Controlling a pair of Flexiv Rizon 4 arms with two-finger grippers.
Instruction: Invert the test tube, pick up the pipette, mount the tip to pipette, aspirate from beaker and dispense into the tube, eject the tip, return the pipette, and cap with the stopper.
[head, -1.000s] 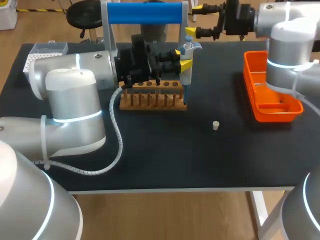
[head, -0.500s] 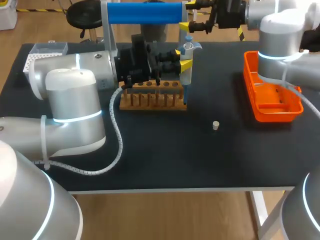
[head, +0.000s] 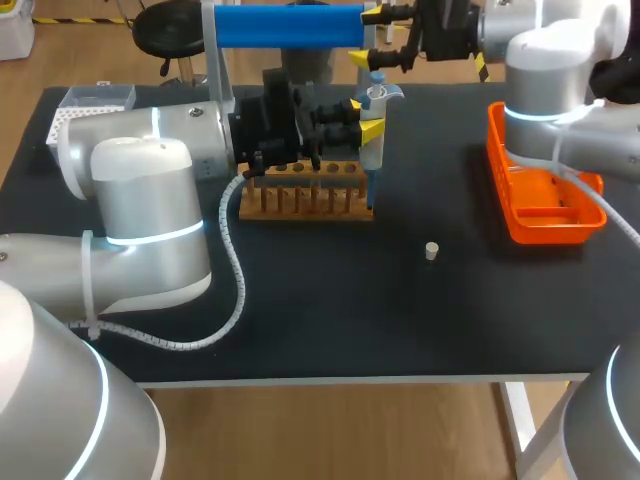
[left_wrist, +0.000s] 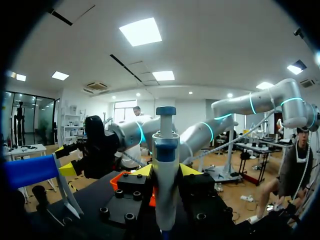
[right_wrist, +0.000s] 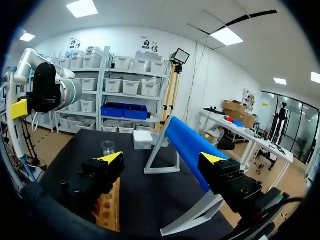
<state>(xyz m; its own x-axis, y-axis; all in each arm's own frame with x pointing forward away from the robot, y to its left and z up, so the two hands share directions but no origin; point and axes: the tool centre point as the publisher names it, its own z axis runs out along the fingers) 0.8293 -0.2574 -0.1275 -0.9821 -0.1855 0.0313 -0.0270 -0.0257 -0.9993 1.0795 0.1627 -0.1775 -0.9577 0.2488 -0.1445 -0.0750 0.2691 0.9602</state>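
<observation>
Head view, left gripper (head: 362, 116): clamped on the pipette (head: 376, 125), which stands upright over the right end of the wooden tube rack (head: 300, 195).
Head view, right gripper (head: 368, 36): fingers apart, holding nothing, at the table's far edge by the blue bar stand (head: 290, 25).
Head view, stopper (head: 431, 250): lies alone on the black table (head: 330, 320), between the rack and the orange tray (head: 545, 215).
Head view, test tube: can't make one out in the rack.
Left wrist view, pipette (left_wrist: 165, 150): both yellow tips of the left gripper (left_wrist: 165, 172) press its body from two sides, below the blue plunger. The right gripper (left_wrist: 64, 159) is ahead and apart.
Right wrist view, right gripper (right_wrist: 162, 159): spread wide with nothing between the fingers and the blue bar ahead. The beaker (right_wrist: 107, 147) and white tip box (right_wrist: 142, 139) sit farther out on the table.
Handling, pipette: probably light, stiff, smooth plastic. Hold it on the thick body (not the plunger, a squeeze there would likely fire it).
Handling, beaker: looks like clear glass, likely fragile; dip in without knocking the rim.
Handling, stopper: small and light, may roll. Pinch it across the sides.
</observation>
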